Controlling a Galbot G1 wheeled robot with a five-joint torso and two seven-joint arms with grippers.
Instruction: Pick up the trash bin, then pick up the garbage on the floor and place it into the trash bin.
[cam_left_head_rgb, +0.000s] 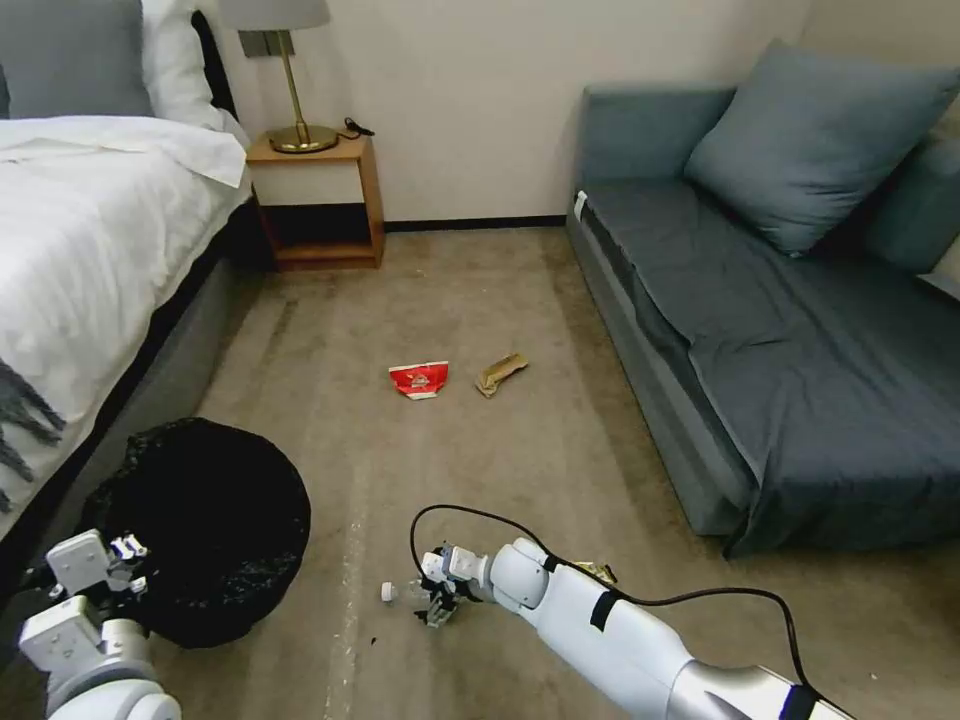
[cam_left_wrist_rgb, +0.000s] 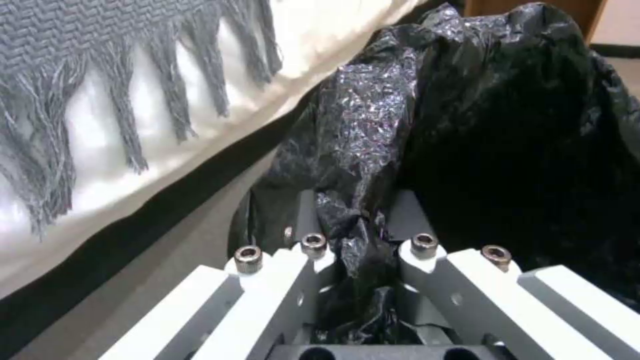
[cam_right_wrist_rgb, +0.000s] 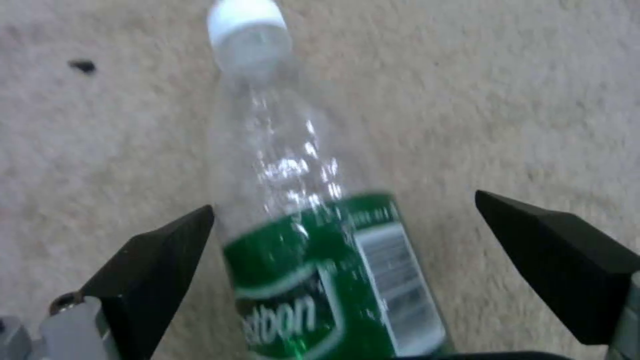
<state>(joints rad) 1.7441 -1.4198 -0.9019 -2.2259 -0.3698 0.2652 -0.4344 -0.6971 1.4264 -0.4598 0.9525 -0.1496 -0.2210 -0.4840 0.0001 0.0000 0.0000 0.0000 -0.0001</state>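
The trash bin (cam_left_head_rgb: 205, 520), lined with a glossy black bag, is held up off the carpet beside the bed at the lower left. My left gripper (cam_left_head_rgb: 120, 565) is shut on the bag-covered rim (cam_left_wrist_rgb: 360, 220). Of the garbage, a clear bottle (cam_right_wrist_rgb: 300, 235) with a green label and white cap (cam_left_head_rgb: 388, 592) lies on the floor. My right gripper (cam_left_head_rgb: 440, 600) is lowered around it, open, with one finger (cam_right_wrist_rgb: 160, 260) against the bottle's side and the other apart. Farther out lie a red-and-white snack bag (cam_left_head_rgb: 418, 379) and a tan crumpled piece (cam_left_head_rgb: 500, 373). A yellowish wrapper (cam_left_head_rgb: 598, 572) peeks out behind my right arm.
A bed (cam_left_head_rgb: 90, 230) with white sheets and a grey fringed throw (cam_left_wrist_rgb: 100, 75) runs along the left. A blue-grey sofa (cam_left_head_rgb: 780, 330) lines the right. A wooden nightstand (cam_left_head_rgb: 320, 200) with a lamp stands at the far wall. Open carpet lies between them.
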